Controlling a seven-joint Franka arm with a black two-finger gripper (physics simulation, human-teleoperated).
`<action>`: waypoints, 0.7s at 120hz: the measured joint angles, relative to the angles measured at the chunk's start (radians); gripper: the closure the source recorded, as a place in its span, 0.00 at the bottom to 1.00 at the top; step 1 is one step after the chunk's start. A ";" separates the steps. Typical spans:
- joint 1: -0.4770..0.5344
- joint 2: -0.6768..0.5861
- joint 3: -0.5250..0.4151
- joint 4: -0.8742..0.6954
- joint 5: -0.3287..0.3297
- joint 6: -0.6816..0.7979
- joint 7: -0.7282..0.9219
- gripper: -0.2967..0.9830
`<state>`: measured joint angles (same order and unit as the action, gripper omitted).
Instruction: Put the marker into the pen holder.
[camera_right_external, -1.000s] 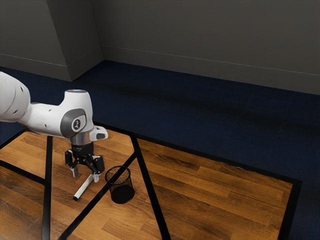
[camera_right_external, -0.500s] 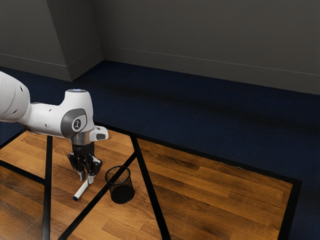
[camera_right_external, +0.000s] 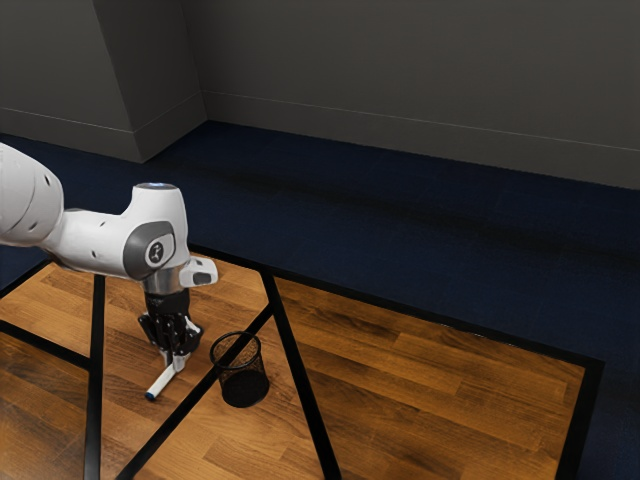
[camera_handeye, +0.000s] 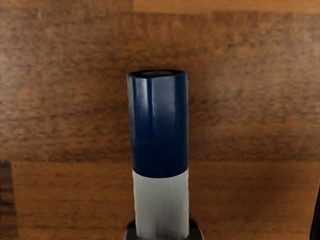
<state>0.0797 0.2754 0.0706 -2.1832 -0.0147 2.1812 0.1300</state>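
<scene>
Low over the wooden table, my gripper (camera_right_external: 174, 362) is shut on the marker (camera_right_external: 160, 384), one finger on each side of its white body. The marker's blue end points away from the hand, toward the exterior view's lower left, at about table level. In the wrist view the marker (camera_handeye: 160, 125) shows its blue cap and part of its white barrel, with the gripper (camera_handeye: 162, 234) holding it at the lower edge. The pen holder (camera_right_external: 241, 372), a black mesh cup, stands upright beside the gripper, on the exterior view's right of it.
The wooden table (camera_right_external: 420, 390) has black strips across it and a black border. One dark strip (camera_right_external: 185, 410) runs diagonally between the marker and the mesh cup. Blue floor and grey walls lie beyond the table.
The fingers have come together from a wide stance and closed around the marker. My hand has dipped very slightly; the mesh cup has not moved.
</scene>
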 joint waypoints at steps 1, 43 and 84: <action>0.000 0.000 0.000 0.000 0.001 0.000 0.000 0.80; -0.008 -0.260 -0.054 -0.017 0.129 0.082 -0.017 0.85; -0.054 -0.554 -0.273 -0.273 0.274 0.507 -0.076 0.85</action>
<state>0.0258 -0.2791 -0.2027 -2.4566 0.2590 2.6886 0.0544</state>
